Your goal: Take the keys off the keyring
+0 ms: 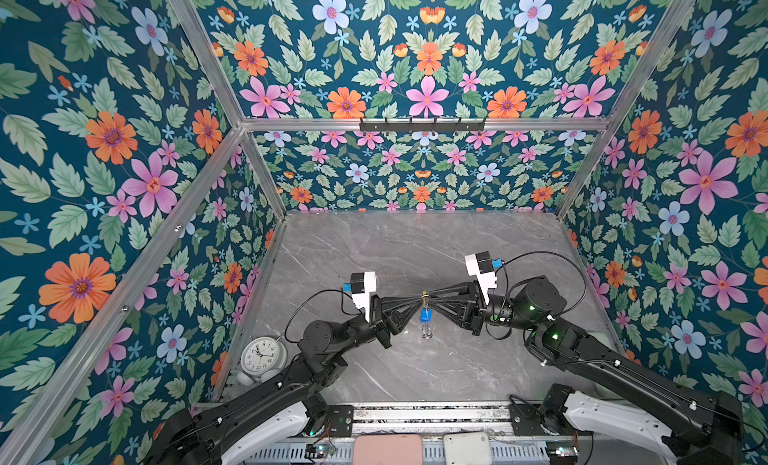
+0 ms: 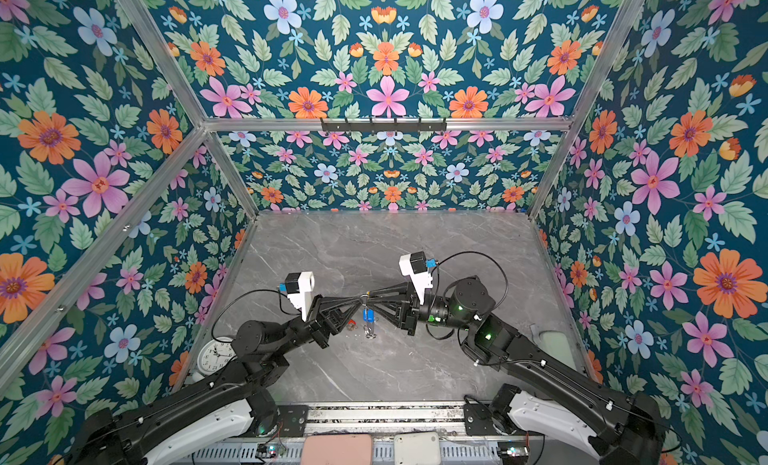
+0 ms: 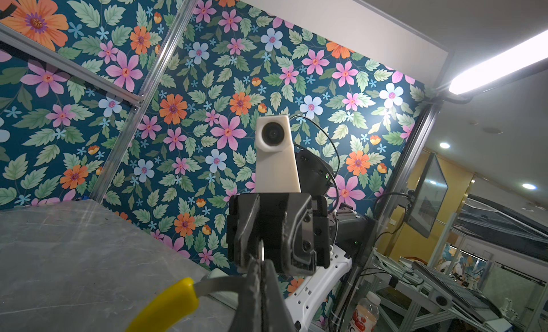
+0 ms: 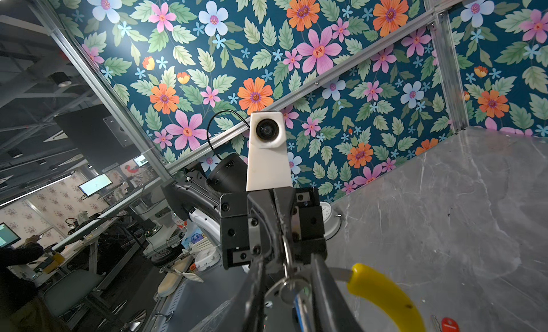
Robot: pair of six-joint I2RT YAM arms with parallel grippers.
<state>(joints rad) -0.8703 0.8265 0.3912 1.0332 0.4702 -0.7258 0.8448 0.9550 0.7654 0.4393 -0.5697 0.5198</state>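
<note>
Grey marble covers the table (image 1: 415, 251), and in both top views the two grippers meet tip to tip a little toward 6 o'clock of its middle. The left gripper (image 1: 415, 298) reaches in from 8 o'clock and the right gripper (image 1: 433, 296) from 3 o'clock.

The left gripper is clenched on the keyring (image 3: 166, 308): in the left wrist view the thin grey band runs straight into its closed fingers (image 3: 252, 289), with the yellow part curving away beside them.

In the right wrist view the right gripper's jaws stand partly apart around a small silver loop (image 4: 289, 286) on the keyring. I cannot tell whether they pinch it.

The blue-tagged key (image 1: 424, 316) hangs just at 6 o'clock of the meeting tips, above the table. Small silver loops (image 1: 426, 332) show below it, but I cannot tell if they touch the marble.

The red-tagged key (image 2: 351, 322) lies on the table at 8 o'clock of the blue one, off the keyring and near the left gripper.

A white alarm clock (image 1: 262, 355) sits at the table's 8 o'clock edge.
</note>
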